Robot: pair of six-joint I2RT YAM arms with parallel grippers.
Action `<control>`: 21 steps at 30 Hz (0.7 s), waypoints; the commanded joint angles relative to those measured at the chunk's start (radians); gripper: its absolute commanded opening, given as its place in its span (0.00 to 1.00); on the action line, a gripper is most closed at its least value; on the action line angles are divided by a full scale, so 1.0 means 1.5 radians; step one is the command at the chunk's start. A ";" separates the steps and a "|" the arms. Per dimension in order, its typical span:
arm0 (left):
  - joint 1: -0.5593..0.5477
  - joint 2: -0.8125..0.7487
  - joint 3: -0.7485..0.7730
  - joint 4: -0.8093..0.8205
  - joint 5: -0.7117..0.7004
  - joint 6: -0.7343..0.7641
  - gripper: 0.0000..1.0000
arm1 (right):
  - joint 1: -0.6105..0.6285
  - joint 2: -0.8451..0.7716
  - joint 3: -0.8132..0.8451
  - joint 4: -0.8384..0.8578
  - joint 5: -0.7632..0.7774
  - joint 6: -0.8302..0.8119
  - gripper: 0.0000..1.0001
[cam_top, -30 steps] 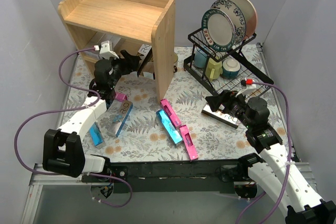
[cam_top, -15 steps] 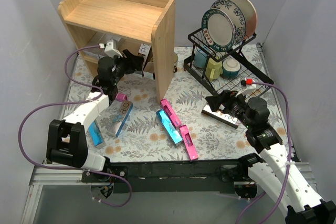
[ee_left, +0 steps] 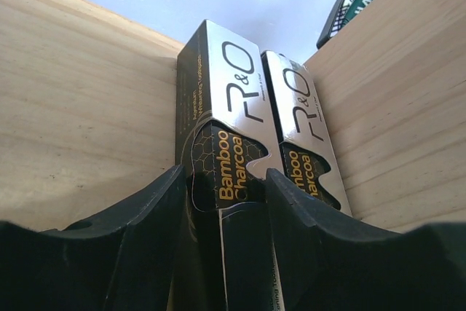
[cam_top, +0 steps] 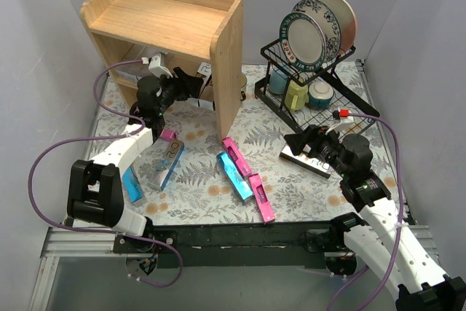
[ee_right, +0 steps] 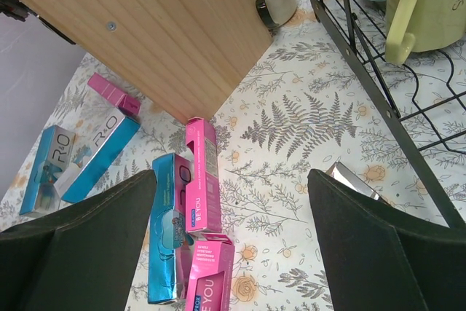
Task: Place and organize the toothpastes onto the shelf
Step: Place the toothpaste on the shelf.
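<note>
1. Left gripper point(ee_left: 226, 180) is deep in the shelf's point(cam_top: 167, 16) lower tier, fingers clamped on a Bamboo Charcoal carton point(ee_left: 218, 92). It sits just beside a matching second carton point(ee_left: 302, 121) lying along the side panel point(ee_left: 393, 107).
2. Right gripper point(ee_right: 231, 180) hangs over the table point(cam_top: 306, 194), fingers spread wide, holding nothing. A silver carton point(ee_right: 357, 183) lies just below it.
3. Danger here: any sideways drift could shove the neighbour askew. Letting go before the carton is seated could drop or tip it.
4. Only the left wrist view shows the pair lined up; from above, the top board partly hides them. The right wrist view adds the pink cartons point(ee_right: 202, 172) and teal cartons point(ee_right: 166, 231) waiting on the table.
</note>
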 commanded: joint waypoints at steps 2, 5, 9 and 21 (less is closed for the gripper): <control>0.001 0.009 0.028 0.005 0.021 0.025 0.47 | -0.003 -0.005 0.010 0.025 -0.001 -0.011 0.93; 0.000 0.012 0.026 0.014 0.038 0.019 0.47 | -0.003 -0.010 0.011 0.025 0.005 -0.014 0.93; 0.000 0.015 0.023 0.020 0.052 0.015 0.48 | -0.003 -0.011 0.014 0.025 0.005 -0.017 0.93; 0.002 -0.092 0.010 -0.042 -0.014 0.077 0.80 | -0.002 0.002 0.045 -0.019 0.010 -0.043 0.93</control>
